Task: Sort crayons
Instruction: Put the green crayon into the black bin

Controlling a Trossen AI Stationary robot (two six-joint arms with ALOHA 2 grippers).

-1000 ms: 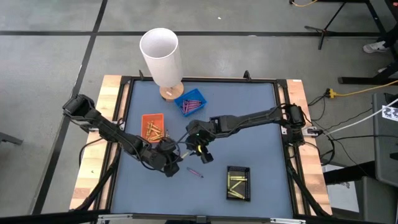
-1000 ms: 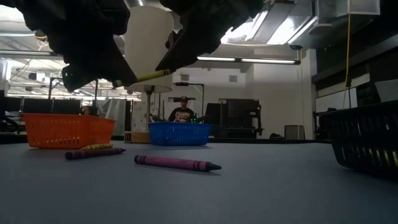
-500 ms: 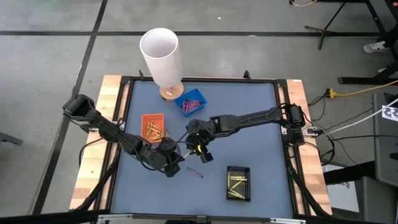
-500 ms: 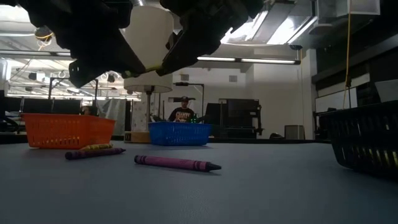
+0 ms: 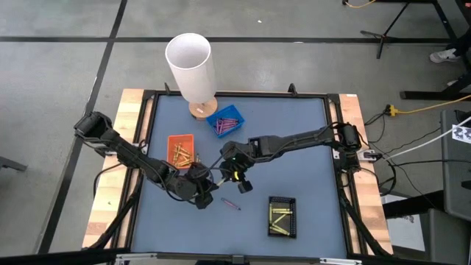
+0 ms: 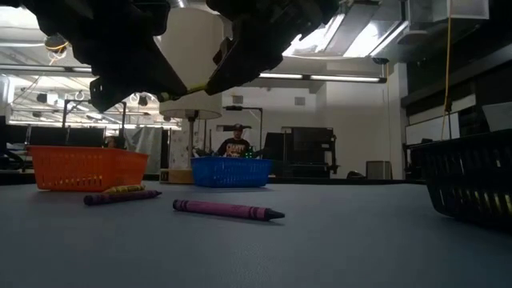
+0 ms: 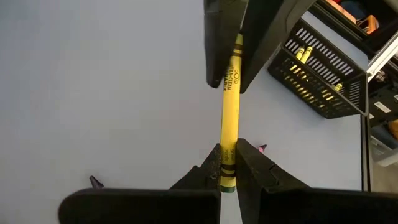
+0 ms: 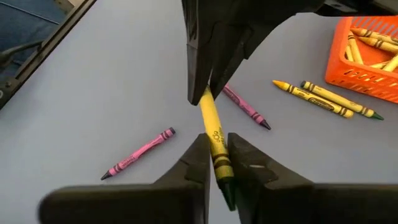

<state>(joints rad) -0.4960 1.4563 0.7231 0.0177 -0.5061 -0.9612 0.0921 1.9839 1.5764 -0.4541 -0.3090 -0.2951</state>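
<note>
Spanning the two grippers above the table's middle, a yellow crayon (image 7: 229, 118) is pinched at one end by the left gripper (image 7: 227, 163) and at the other by the right gripper (image 8: 216, 157), evidently a hand-over, both clamped on its paper wrap. Left to right: orange tray (image 5: 181, 149) at 9 o'clock, blue tray (image 5: 225, 120) at 12, pink crayon (image 5: 230, 204) loose on matte grey table (image 5: 294, 132), black mesh tray (image 5: 282, 216) at 5, holding yellow sticks

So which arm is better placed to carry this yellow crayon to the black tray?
Probably the right. Both jaws are shut on the yellow crayon, each at one end, above the table. The black tray with the yellow crayons lies on the right gripper's side; the left gripper is farther from it.
</note>
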